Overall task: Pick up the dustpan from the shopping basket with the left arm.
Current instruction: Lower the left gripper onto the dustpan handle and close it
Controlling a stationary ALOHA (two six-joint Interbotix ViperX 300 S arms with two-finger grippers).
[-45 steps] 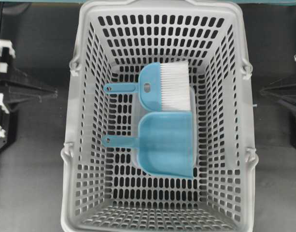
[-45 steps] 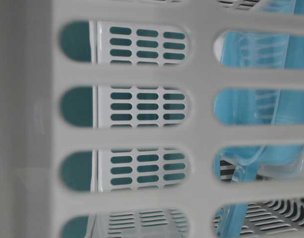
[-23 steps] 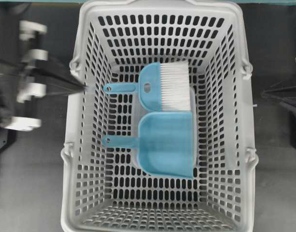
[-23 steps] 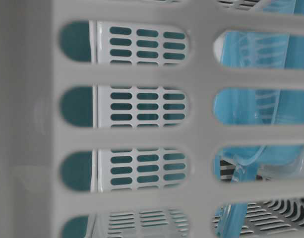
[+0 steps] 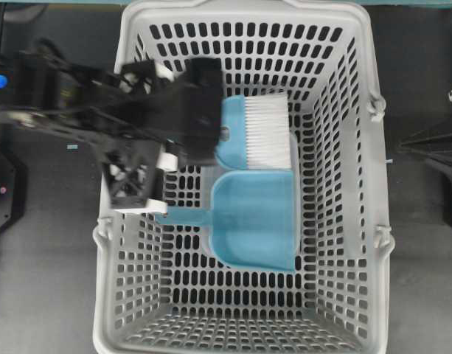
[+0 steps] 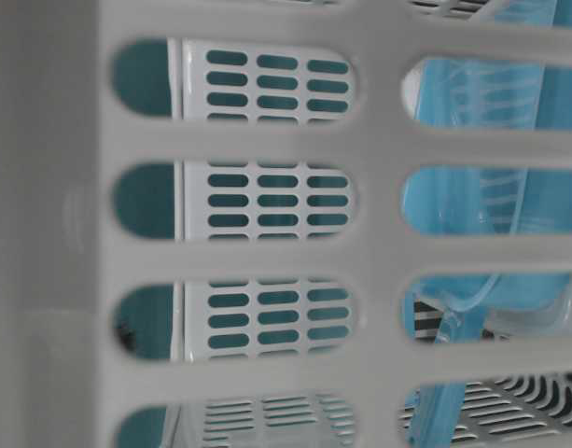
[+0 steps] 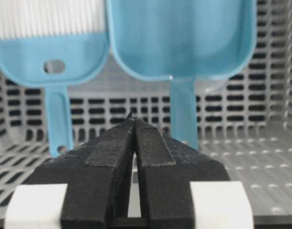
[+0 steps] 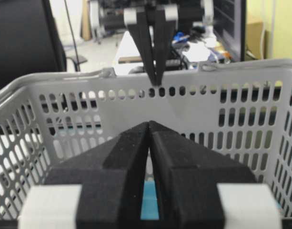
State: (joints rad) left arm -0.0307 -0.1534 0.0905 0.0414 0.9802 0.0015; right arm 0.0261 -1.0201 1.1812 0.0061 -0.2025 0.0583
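The light blue dustpan lies on a clear plastic container in the grey shopping basket, its thin handle pointing left. In the left wrist view the dustpan is ahead and to the right, its handle reaching toward me. My left gripper hangs blurred over the basket's left part, above and short of both handles. It is shut and empty, the tips meeting. My right gripper rests outside the basket's right wall, shut and empty.
A blue hand brush with white bristles lies just behind the dustpan; it is at the left in the left wrist view. The basket's slotted walls stand all round. The table-level view is filled by the basket wall.
My left arm has swung from outside the basket's left side over the wall and into the basket. The dustpan, the brush and the right arm have not moved.
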